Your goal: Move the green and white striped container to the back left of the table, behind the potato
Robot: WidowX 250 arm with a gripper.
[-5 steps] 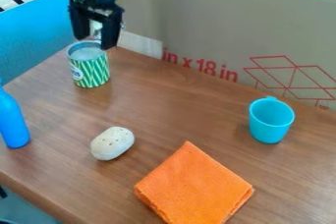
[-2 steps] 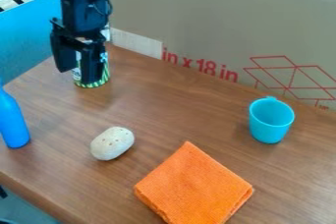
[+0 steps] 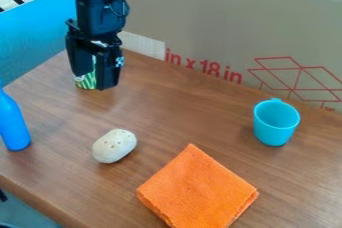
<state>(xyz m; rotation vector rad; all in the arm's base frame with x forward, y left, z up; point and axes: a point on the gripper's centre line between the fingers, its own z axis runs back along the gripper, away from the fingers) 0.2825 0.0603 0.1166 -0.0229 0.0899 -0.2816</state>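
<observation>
The black gripper hangs at the upper left with its two fingers apart, in front of a green-and-white striped can. The can is mostly hidden behind it, and whether they touch I cannot tell. Below, on the wooden table, lies a pale speckled oval object. A blue bottle stands at the left edge. Toward the right is an upright turquoise cup. An orange folded cloth lies flat near the bottom.
A cardboard panel with red print borders the back of the wooden table. At the upper left a blue panel meets the table's edge.
The gripper first came down and slightly left, in front of the striped can, then shifted a little right and lower. The can, bottle, pale object, cup and cloth have not moved.
</observation>
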